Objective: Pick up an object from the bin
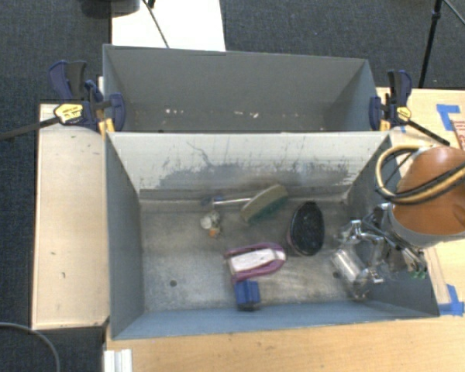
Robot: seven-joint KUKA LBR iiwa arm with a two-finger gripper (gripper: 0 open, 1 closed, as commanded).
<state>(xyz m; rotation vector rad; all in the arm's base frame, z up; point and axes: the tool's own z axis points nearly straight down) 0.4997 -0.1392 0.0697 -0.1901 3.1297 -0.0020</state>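
My gripper (355, 266) is low over the right end of the bin floor, close to the right wall. Nearest to it, a little to its left, lies a black oval thing (306, 228). Further left rests a flat pink and white package (256, 260), with a small blue block (248, 294) just in front of it. Nothing shows inside the gripper.
A brush with a green and tan head (264, 202) and a pale handle lies along the back wall. A small round whitish thing (211, 223) sits near the handle's left end. The arm with its orange cover and cables reaches over the right rim.
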